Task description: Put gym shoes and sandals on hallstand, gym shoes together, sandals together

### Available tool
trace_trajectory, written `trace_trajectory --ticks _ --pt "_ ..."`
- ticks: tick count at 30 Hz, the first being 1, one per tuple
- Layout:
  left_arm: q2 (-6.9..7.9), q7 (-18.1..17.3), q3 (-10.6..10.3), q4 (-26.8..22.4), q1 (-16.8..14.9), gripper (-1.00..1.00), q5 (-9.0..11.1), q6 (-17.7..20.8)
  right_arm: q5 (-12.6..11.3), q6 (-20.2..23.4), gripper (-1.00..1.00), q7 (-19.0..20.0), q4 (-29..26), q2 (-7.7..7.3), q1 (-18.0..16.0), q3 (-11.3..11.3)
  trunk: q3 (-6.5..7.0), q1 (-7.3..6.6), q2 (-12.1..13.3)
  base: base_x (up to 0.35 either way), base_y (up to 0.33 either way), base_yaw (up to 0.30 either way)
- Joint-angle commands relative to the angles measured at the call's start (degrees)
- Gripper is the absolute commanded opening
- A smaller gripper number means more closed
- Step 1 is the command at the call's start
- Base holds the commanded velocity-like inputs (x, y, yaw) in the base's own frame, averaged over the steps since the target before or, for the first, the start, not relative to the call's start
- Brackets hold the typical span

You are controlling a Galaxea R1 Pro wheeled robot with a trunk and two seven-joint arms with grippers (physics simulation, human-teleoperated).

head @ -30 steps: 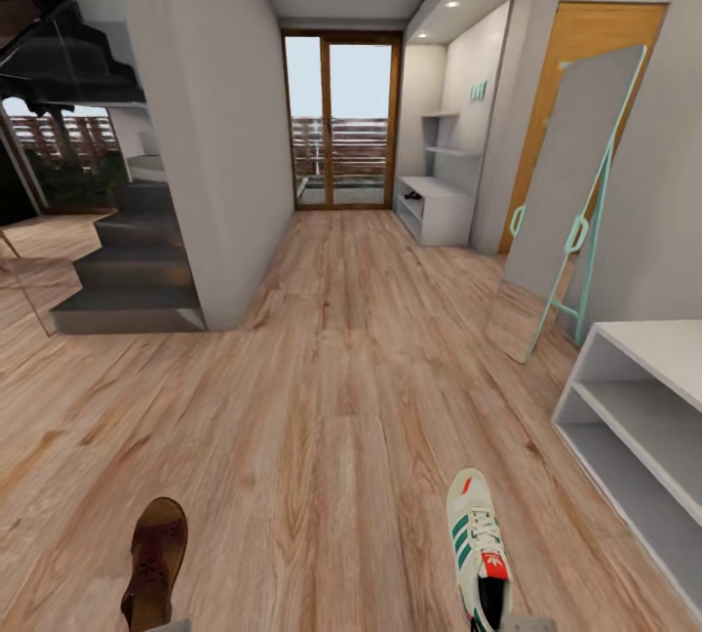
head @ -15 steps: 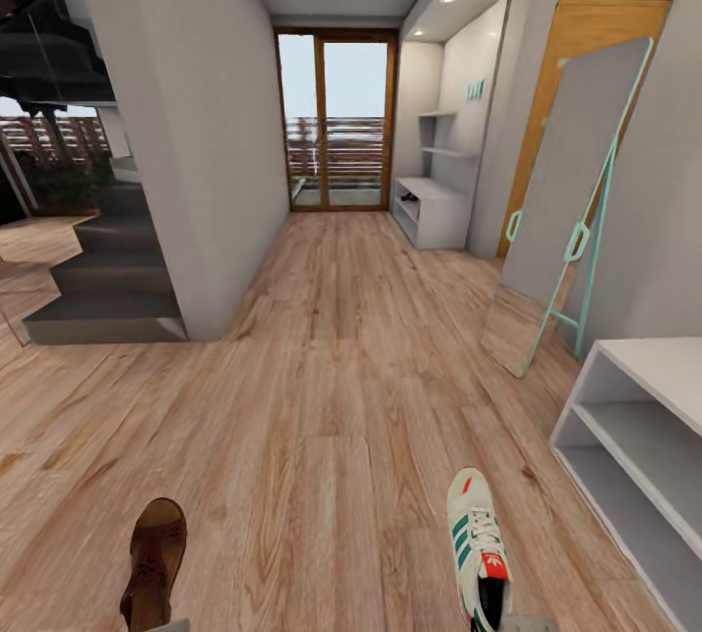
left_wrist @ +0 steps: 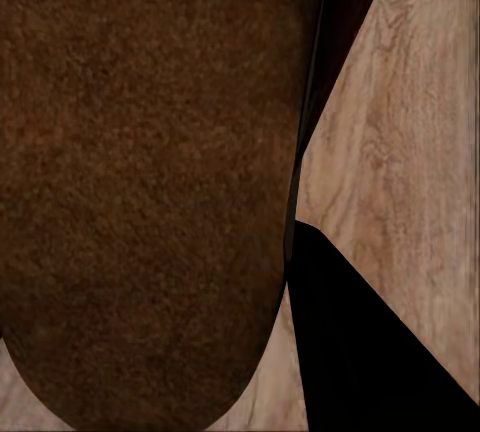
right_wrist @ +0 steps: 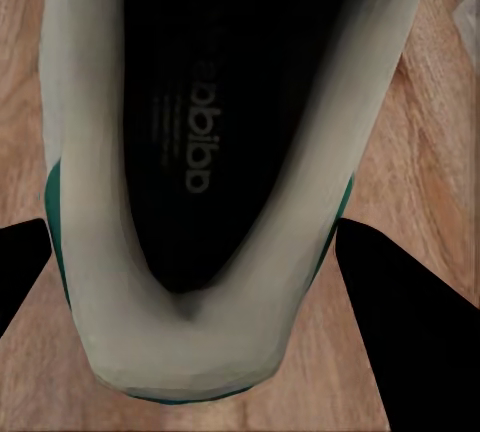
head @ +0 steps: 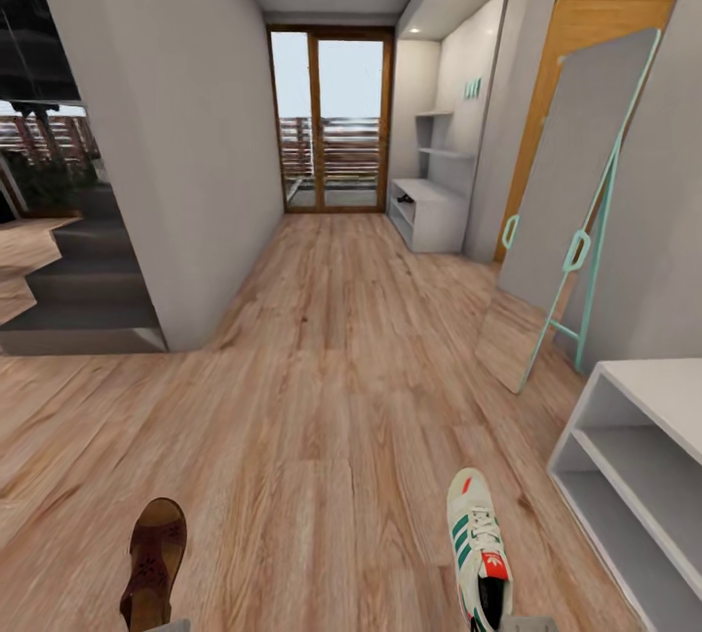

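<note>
A brown sandal hangs at the head view's lower left, above the corridor floor. My left gripper is shut on its heel end. The left wrist view has the sandal's brown sole up close beside one of my dark fingers. A white gym shoe with green stripes hangs at the lower right, my right gripper shut on its heel. Far down the corridor on the right stands the pale grey hallstand, with a small dark item in the open compartment under its bench top.
A plain white low shelf unit stands close at my right. A mirror on a teal frame leans on the right wall by a wooden door. A grey wall corner and dark stairs are at left. Glass doors close the corridor's end.
The whole view has shifted: the stairs slid left and the white shelf unit dropped lower, so the camera moved. The sandal and the gym shoe stay in my grippers.
</note>
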Motion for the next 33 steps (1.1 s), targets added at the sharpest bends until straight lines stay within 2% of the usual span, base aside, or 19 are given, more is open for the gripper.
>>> trace_trajectory --ticks 1,22,28,33 --pt "-0.02 0.06 0.47 0.03 -0.05 -1.0 -0.8 -0.21 0.6 -0.13 -1.0 -0.22 0.04 0.03 -0.05 -0.35 -0.05 0.02 -0.02 0.284 -0.193 0.0" --pt "-0.02 0.06 0.42 0.03 -0.05 -1.0 -0.88 -0.23 0.63 -0.13 -1.0 -0.22 0.04 0.03 -0.05 -0.31 -0.05 0.02 -0.02 0.285 -0.191 0.0" --pt "-0.02 0.06 0.46 0.03 -0.05 -1.0 -0.83 -0.23 0.69 -0.13 -1.0 -0.22 0.04 0.09 -0.04 -0.3 -0.05 0.02 -0.02 0.326 -0.06 0.01" --pt "-0.02 0.06 0.43 0.03 -0.05 -1.0 -0.86 -0.23 0.69 -0.13 -1.0 -0.22 0.04 0.13 -0.04 -0.3 -0.05 0.02 -0.02 0.338 -0.005 0.174"
